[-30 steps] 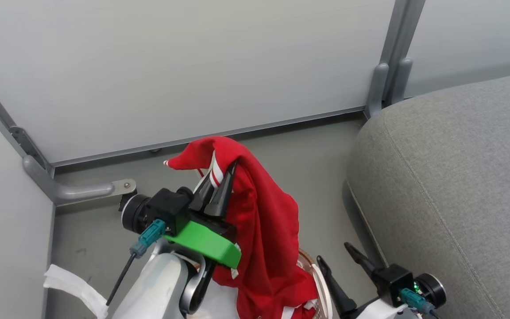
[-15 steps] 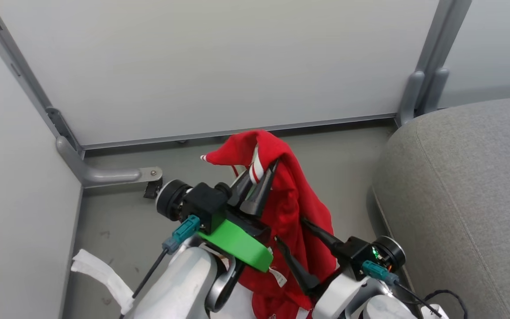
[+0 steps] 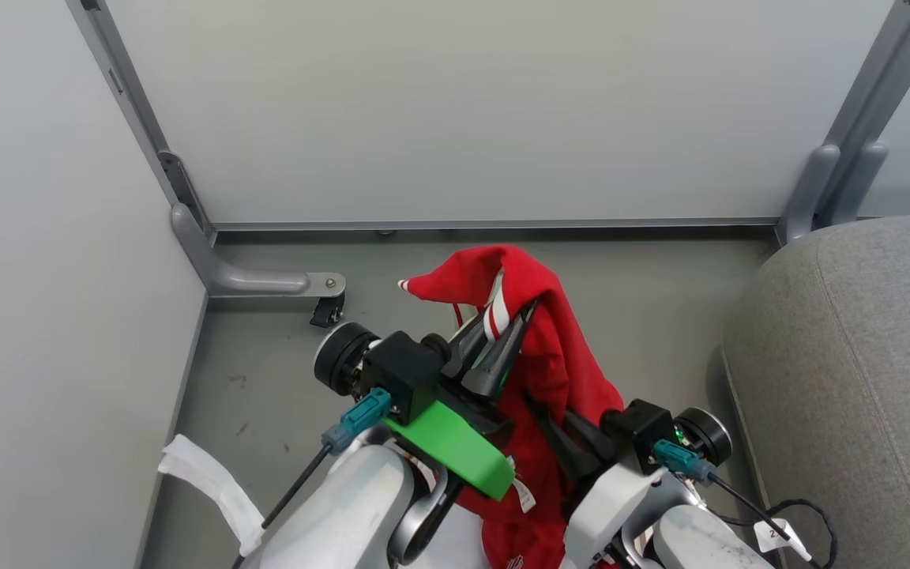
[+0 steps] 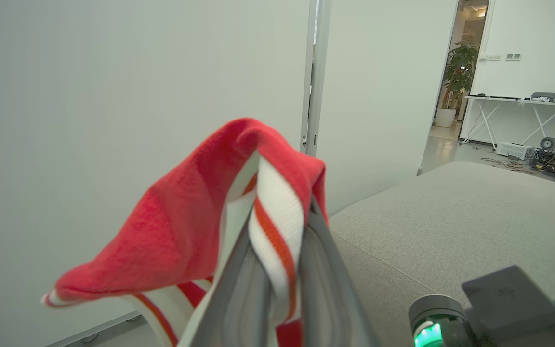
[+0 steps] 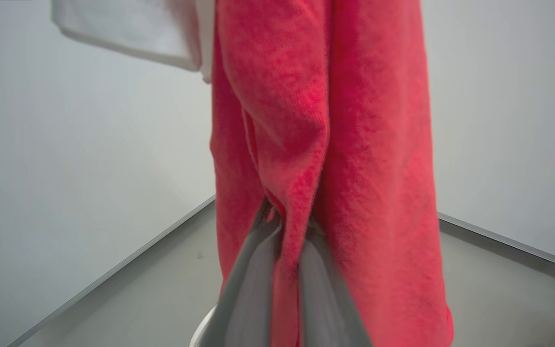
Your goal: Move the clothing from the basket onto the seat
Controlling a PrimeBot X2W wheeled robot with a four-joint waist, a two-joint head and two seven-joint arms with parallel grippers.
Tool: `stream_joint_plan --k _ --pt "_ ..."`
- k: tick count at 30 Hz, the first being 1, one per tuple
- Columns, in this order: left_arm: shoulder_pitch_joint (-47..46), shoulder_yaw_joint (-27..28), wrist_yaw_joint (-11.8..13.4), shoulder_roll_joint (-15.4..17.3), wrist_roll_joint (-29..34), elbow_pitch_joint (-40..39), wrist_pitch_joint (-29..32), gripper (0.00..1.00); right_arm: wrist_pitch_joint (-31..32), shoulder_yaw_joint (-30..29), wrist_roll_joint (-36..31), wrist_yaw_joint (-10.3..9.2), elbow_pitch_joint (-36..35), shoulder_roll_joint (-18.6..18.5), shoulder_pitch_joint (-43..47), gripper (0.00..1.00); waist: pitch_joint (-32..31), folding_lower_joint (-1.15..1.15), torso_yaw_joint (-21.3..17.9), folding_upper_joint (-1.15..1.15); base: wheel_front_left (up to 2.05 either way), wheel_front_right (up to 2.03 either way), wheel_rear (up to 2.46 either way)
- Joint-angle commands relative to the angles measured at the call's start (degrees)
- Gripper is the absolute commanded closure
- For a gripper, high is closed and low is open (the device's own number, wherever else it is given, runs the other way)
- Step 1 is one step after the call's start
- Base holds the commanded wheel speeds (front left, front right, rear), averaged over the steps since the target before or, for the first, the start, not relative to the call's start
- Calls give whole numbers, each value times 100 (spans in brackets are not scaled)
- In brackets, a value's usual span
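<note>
Low in the head view, just right of centre, the right gripper (image 3: 540,409) is clamped on a hanging fold of the bright red soft-fabric garment with white stripes (image 3: 562,367). Its wrist view shows both fingers pinched together on red cloth. Just above and to the left, the left gripper (image 3: 522,312) is closed on the garment's red-and-white striped trim, and the cloth drapes over its fingers, lifted above the grey floor (image 3: 265,379). The large light grey woven sofa cushion (image 3: 858,371) lies at the right edge, apart from the garment. Pale partition panels (image 3: 463,111) stand across the top of the frame.
</note>
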Motion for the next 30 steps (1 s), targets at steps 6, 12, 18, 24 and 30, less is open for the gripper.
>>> stream_joint_plan --k 6,12,18,24,30 --pt "-6 140 -21 -4 47 29 -4 50 -27 -21 98 -6 -3 -27 91 100 12 0 -12 0 0 0 0" --pt "169 345 -20 -1 164 35 -4 0 -27 -55 118 -6 -129 -26 176 100 -5 0 -233 0 0 0 0" --pt "348 570 -20 6 288 178 -2 0 -28 -147 83 -6 -329 -27 376 100 -3 0 -659 0 0 0 0" --pt "519 808 -20 29 402 135 -1 0 -28 -218 34 -6 -541 -20 609 100 49 0 -1351 0 0 0 0" --pt "706 1048 -21 92 510 104 -2 0 -28 -334 3 -6 -737 -21 656 100 140 0 -2179 0 0 0 0"
